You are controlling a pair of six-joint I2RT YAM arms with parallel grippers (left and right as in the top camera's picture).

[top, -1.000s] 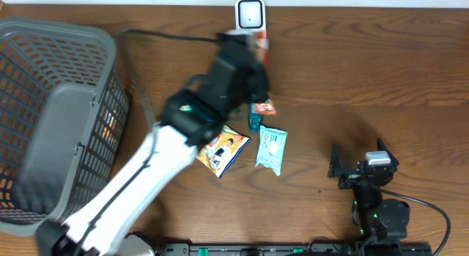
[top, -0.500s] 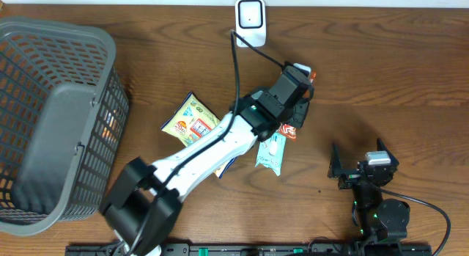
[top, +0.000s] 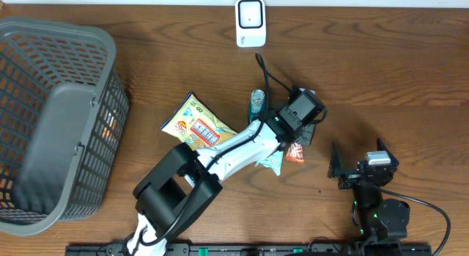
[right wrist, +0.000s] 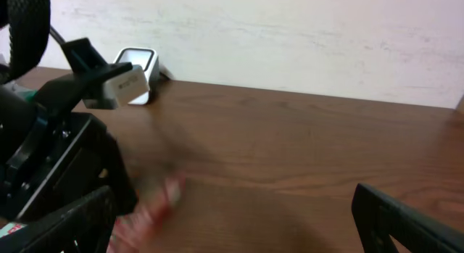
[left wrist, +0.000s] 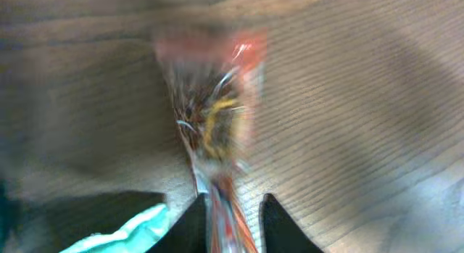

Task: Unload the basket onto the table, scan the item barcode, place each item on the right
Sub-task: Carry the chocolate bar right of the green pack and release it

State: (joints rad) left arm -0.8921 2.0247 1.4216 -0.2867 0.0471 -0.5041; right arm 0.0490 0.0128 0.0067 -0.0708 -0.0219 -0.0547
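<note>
The white barcode scanner [top: 250, 21] stands at the table's far edge and shows again in the right wrist view [right wrist: 134, 75]. My left gripper [top: 304, 131] is low over the table, right of the middle. A red snack packet [top: 295, 152] lies under it. Blurred in the left wrist view, the packet [left wrist: 214, 101] runs between the fingers of the left gripper [left wrist: 233, 209]; it lies against the left finger with a small gap to the right one. My right gripper [top: 357, 159] rests open and empty at the front right [right wrist: 232, 224], and the red packet [right wrist: 148, 209] sits ahead of it to the left.
A grey mesh basket [top: 44, 124] fills the left side. A yellow snack bag [top: 196, 124], a teal bottle [top: 256, 104] and a mint-green wipes pack [top: 272, 162] lie around the left arm near the middle. The left arm's cable trails toward the scanner.
The left arm swung away from the scanner, right and down to the table, carrying the red packet. Its jaws have parted slightly. The right arm has not moved.
</note>
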